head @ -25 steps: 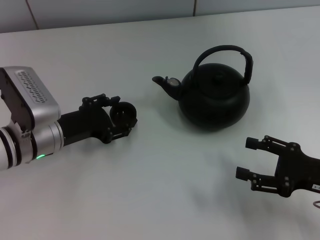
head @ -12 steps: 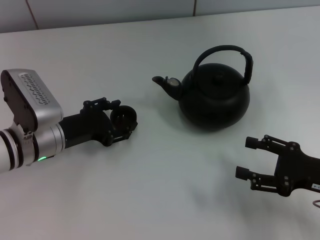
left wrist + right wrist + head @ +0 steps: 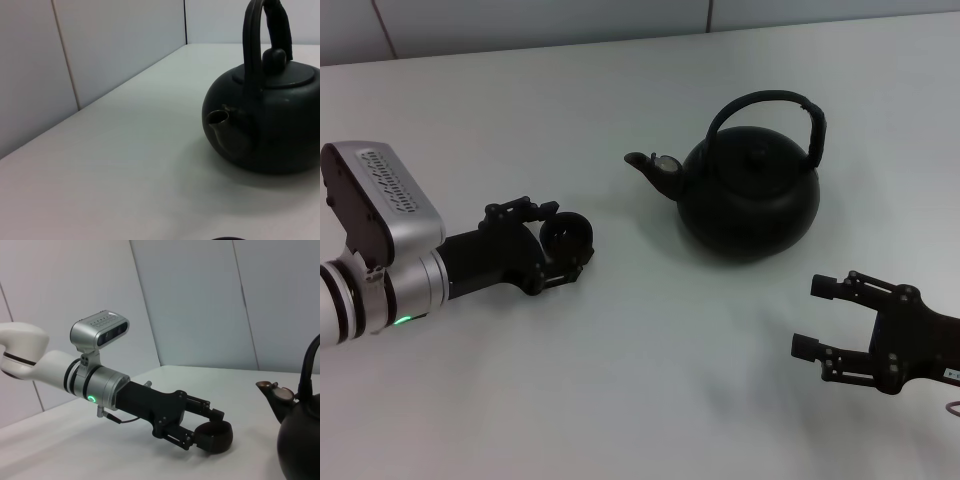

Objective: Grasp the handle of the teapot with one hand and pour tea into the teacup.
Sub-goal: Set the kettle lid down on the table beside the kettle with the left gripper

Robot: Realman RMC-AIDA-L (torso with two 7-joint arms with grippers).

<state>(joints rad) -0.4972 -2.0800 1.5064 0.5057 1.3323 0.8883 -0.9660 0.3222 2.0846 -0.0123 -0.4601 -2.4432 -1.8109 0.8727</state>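
Note:
The matte black teapot (image 3: 750, 200) stands on the white table (image 3: 640, 380), its spout toward my left and its arched handle (image 3: 765, 98) upright and untouched. The left wrist view shows the teapot (image 3: 270, 130) and handle (image 3: 252, 45) from close by. The small black teacup (image 3: 570, 232) sits between the fingers of my left gripper (image 3: 565, 242), left of the spout. In the right wrist view that left gripper (image 3: 212, 432) is shut on the teacup (image 3: 216, 437), low over the table. My right gripper (image 3: 810, 317) stands open in front of the teapot, apart from it.
A pale panelled wall (image 3: 520, 20) runs along the table's far edge. The left arm's silver-grey wrist (image 3: 380, 200) with a green light lies low at the left. Bare tabletop lies between the two grippers and behind the teapot.
My left gripper with the teacup has sunk slightly. The teapot and the right gripper have not moved.

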